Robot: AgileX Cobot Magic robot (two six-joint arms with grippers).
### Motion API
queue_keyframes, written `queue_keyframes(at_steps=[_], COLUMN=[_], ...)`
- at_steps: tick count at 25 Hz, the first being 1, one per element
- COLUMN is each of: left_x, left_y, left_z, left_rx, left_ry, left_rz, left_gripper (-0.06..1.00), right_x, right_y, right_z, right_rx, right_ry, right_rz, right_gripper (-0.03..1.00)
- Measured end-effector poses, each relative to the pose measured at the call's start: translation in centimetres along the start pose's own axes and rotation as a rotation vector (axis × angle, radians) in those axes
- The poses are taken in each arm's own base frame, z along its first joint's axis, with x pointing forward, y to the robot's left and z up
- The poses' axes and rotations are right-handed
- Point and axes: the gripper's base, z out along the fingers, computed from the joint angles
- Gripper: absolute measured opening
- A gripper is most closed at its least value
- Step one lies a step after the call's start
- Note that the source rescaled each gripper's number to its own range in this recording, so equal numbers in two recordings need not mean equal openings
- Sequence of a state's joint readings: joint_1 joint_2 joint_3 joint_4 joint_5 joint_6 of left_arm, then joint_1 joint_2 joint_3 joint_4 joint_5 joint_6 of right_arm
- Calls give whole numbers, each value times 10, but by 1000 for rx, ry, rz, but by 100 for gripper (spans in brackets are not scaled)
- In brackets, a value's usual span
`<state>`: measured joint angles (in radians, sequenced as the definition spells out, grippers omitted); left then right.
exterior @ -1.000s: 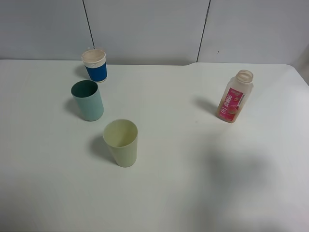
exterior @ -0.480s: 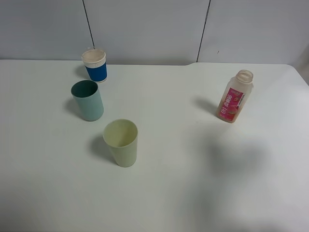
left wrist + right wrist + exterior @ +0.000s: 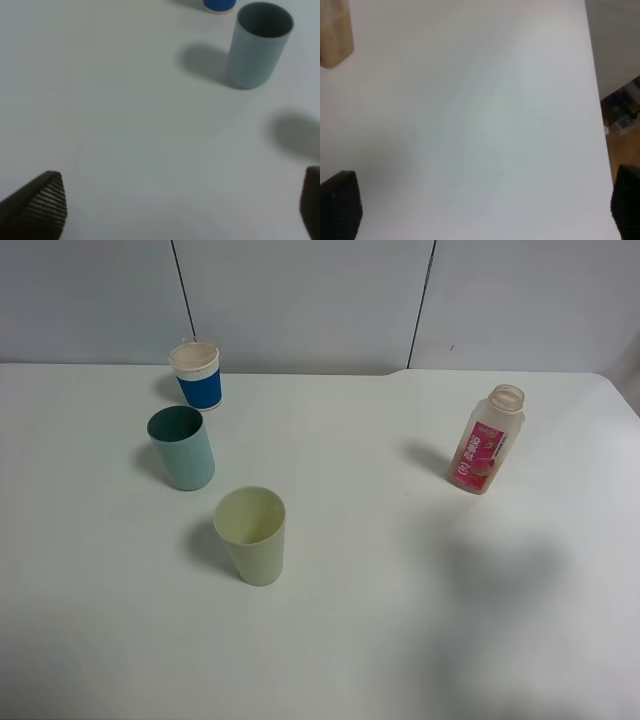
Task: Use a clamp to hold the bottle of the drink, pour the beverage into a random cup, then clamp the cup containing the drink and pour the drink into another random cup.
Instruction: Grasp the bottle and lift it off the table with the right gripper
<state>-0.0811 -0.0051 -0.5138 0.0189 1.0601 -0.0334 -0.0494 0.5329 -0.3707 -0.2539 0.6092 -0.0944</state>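
— While the left gripper and right gripper hang spread and empty, where's the small translucent squarish plastic bottle?
— Far right, upright, uncapped. An off-centre approach could tip it over before any pour.

Everything is stood upright on the table. Ahead of the left gripper, well apart from it, another random cup is placed, and the short cup is set just beyond that, farther from the gripper. The random cup is placed nearer the robot than both. The bottle of the drink is found well ahead of the right gripper, far from all three cups.
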Motion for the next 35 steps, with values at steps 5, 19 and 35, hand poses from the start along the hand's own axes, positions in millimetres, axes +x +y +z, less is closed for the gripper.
queue_keyframes(at_steps=[5,19,35], left_x=[0,0,0], left_y=[0,0,0], left_z=[0,0,0], left_rx=[0,0,0], left_ry=[0,0,0], left_rz=[0,0,0], left_gripper=[95,95,95], right_x=[4,-3,-7], right_y=[-1,-14,-5], right_z=[5,47,115], right_rx=[26,95,-3], right_ry=[-20,-94,-111], right_rz=[21,76,-254], right_gripper=[100,100,100])
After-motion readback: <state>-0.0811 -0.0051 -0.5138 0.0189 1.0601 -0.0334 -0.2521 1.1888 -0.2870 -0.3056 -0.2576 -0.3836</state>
